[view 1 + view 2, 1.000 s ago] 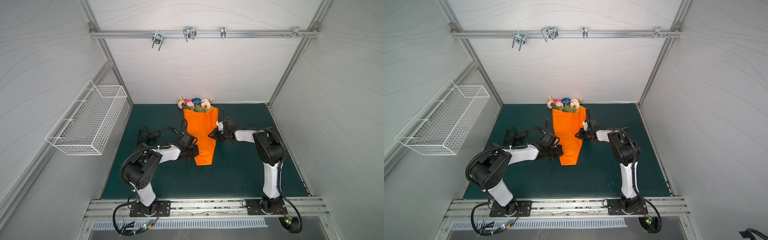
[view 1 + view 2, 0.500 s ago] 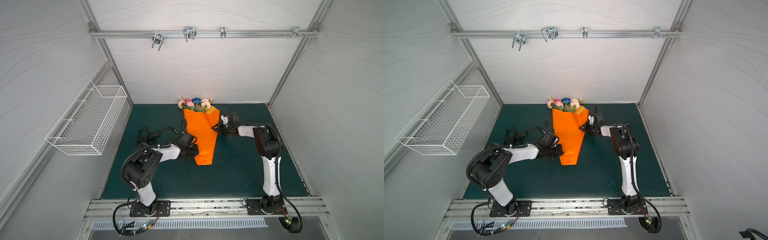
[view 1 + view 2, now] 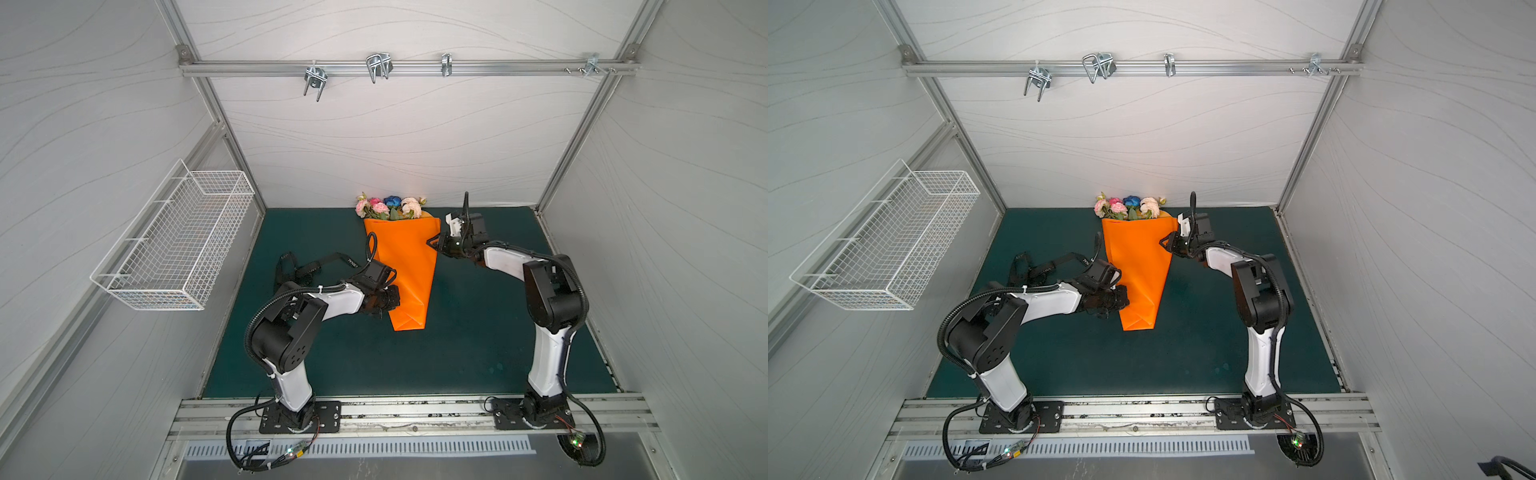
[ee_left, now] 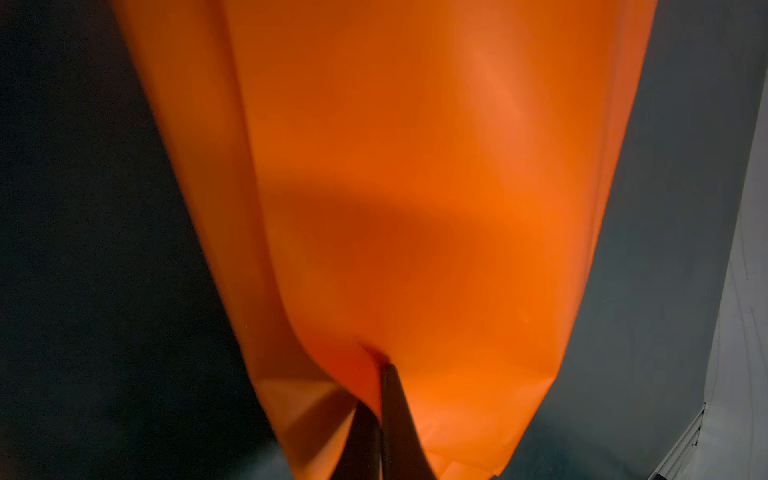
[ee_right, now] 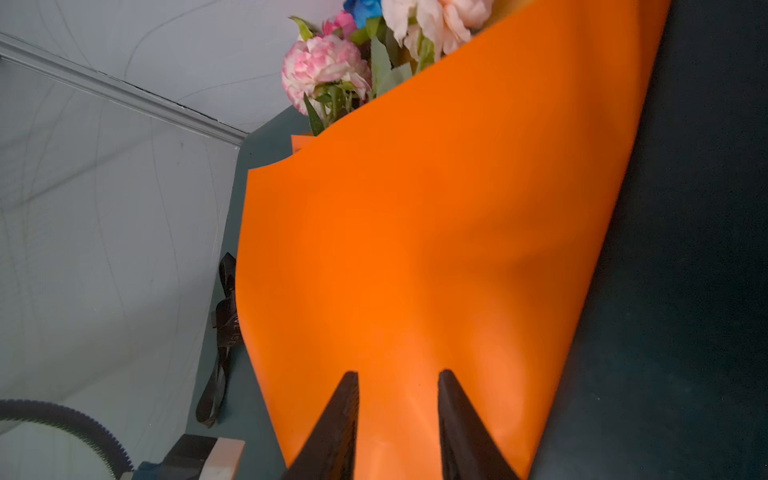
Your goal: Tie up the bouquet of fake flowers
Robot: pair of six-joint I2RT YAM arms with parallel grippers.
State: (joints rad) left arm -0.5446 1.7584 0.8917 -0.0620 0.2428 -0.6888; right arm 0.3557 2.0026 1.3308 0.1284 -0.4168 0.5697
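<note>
The bouquet of fake flowers (image 3: 390, 206) (image 3: 1129, 206) lies at the far side of the green mat, pink, peach and blue blossoms (image 5: 328, 66) poking out of an orange paper cone (image 3: 405, 266) (image 3: 1142, 266) that hides the stems. My left gripper (image 3: 394, 297) (image 3: 1123, 297) is at the cone's lower left edge, shut on a fold of the orange paper (image 4: 415, 187); the left wrist view shows the left gripper (image 4: 379, 384) with its jaws together on that fold. My right gripper (image 3: 432, 242) (image 3: 1165, 242) (image 5: 398, 374) is open at the cone's upper right edge, its fingers spread over the paper (image 5: 415, 249) and pinching nothing.
A black printed ribbon (image 3: 307, 266) (image 3: 1042, 266) (image 5: 226, 316) lies loose on the mat left of the cone, behind my left arm. A white wire basket (image 3: 178, 237) hangs on the left wall. Metal hooks (image 3: 376, 66) sit on the overhead rail.
My right gripper has moved up along the cone's right side toward the far wall and its jaws have spread wider. The left gripper keeps its hold and has not moved.
</note>
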